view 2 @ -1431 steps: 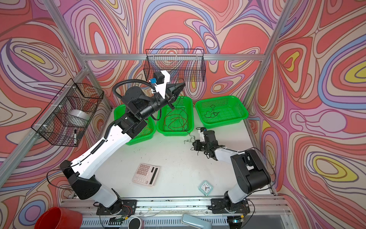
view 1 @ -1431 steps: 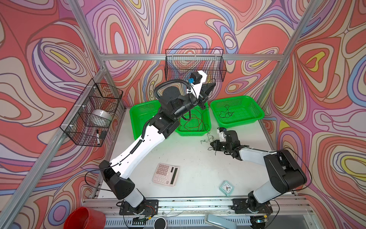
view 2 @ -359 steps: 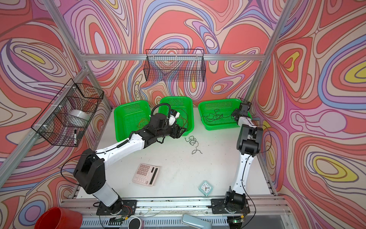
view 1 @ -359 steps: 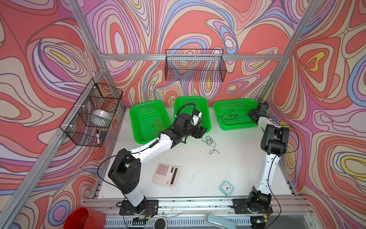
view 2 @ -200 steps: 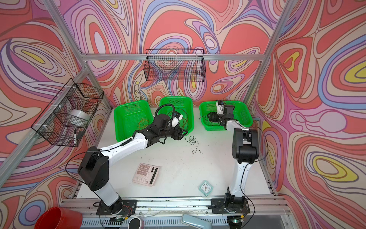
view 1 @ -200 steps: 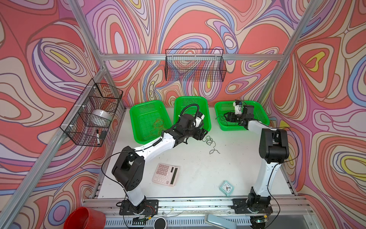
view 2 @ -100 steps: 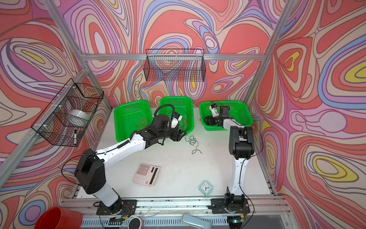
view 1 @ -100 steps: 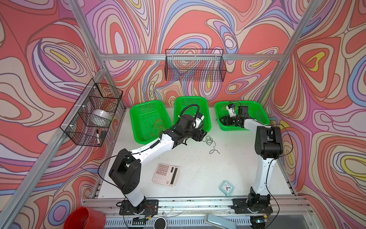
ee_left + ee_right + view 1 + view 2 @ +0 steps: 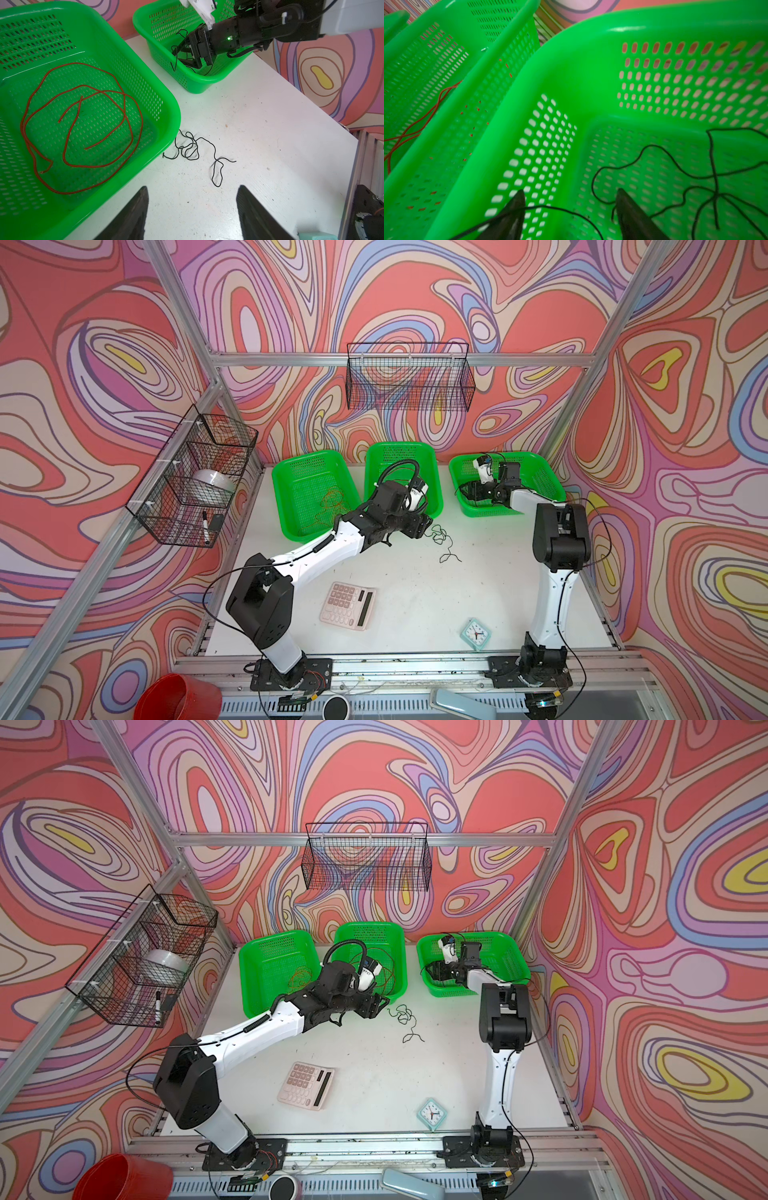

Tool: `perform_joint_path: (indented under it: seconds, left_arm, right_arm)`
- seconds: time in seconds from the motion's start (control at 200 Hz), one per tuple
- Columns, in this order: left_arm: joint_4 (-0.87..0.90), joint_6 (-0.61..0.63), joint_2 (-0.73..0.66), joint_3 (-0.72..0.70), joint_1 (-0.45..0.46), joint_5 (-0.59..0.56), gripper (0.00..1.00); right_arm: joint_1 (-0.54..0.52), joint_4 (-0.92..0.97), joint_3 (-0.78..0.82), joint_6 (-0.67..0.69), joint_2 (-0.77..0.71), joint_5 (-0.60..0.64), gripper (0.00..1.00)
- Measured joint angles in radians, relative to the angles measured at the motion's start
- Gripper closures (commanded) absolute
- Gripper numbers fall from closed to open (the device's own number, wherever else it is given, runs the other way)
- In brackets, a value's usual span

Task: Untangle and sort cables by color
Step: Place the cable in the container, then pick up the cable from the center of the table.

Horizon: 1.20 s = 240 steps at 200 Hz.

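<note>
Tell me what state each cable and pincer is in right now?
Left pincer: open, above the table, holding nothing.
Right pincer: open, inside the right basket.
Loose black cable: tangled on the table, ungripped.
Red cable: loosely coiled in the middle basket.
Orange cable: bunched in the left basket.

Bright even light, soft shadows, basket rim (image 9: 625,29) glare — black cable (image 9: 712,158) blurred

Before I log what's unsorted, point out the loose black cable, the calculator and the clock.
loose black cable (image 9: 191,149), left wrist view, tangled loops
calculator (image 9: 341,604), in a top view, its keys
clock (image 9: 476,633), in a top view, its dial
</note>
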<state>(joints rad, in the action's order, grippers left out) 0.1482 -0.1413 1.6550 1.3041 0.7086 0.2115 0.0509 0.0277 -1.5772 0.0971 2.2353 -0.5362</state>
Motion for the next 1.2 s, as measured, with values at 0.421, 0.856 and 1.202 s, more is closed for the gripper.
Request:
perform_joint_path:
  seconds: [0.421,0.856,1.202]
  left_arm:
    - [0.013,0.0,0.0,0.004,0.025,-0.026,0.3]
    - [0.012,0.0,0.009,-0.02,0.025,-0.025,0.3]
    - [-0.03,0.019,0.006,-0.113,0.026,-0.039,0.3]
  right_arm:
    - [0.048,-0.214,0.021,-0.336,0.029,0.199,1.0]
    - [0.137,-0.003,0.119,-0.371,-0.145,0.376,0.27]
    - [0.0,0.058,0.39,-0.309,-0.53,0.417,0.24]
